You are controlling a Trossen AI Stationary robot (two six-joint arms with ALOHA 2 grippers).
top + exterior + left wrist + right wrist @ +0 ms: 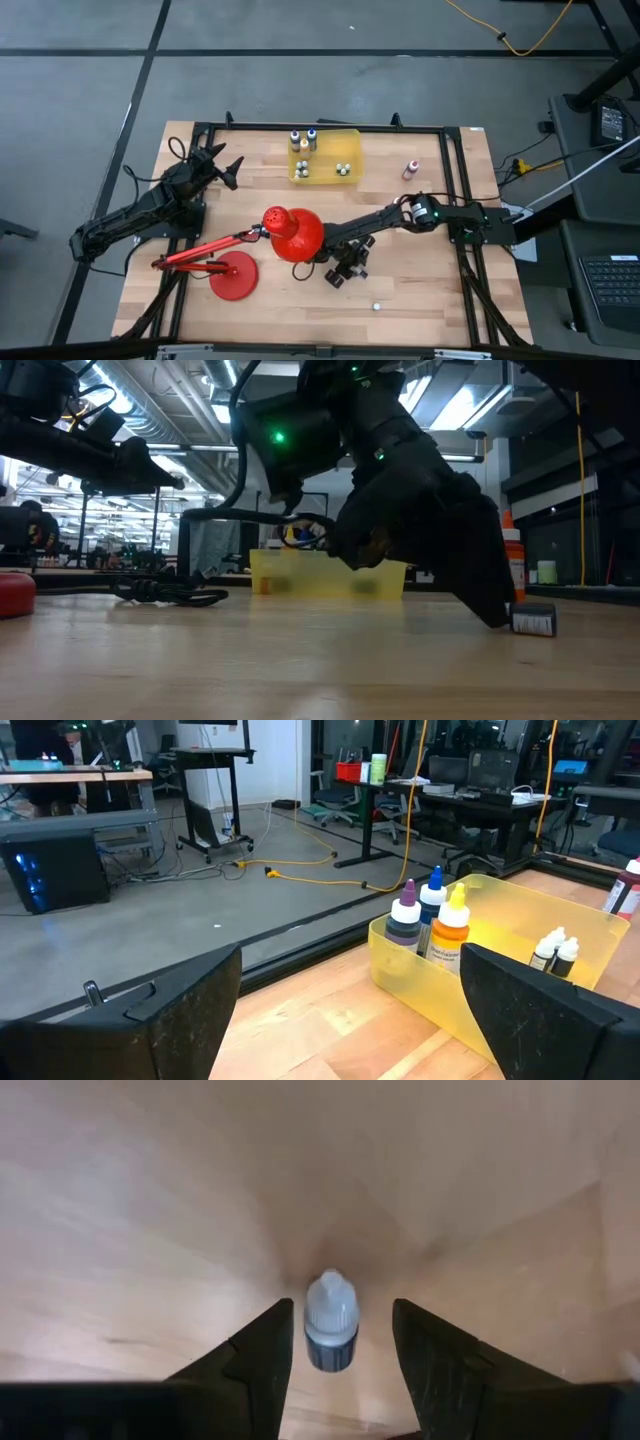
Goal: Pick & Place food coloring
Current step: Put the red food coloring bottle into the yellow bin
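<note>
Already a good share of the food coloring sits in the yellow bin (325, 160) near the far edge of the desk (200, 310): three taller bottles (432, 920) stand in one corner and several small ones (343, 168) rest on its floor. Outside it, one pink bottle (411, 168) stands on the desk to the right of the bin, and a tiny bottle (376, 306) lies near the front edge. The right gripper (340, 1342) is down at the desk beside the red desk lamp (290, 234), its fingers parted with that small white-capped bottle (330, 1320) between them, not yet squeezed as far as the right wrist view shows. The left gripper (345, 1000) waits above the desk left of the bin, fingers wide. By my reading at least two bottles are left to move, one of them about to be grasped.
</note>
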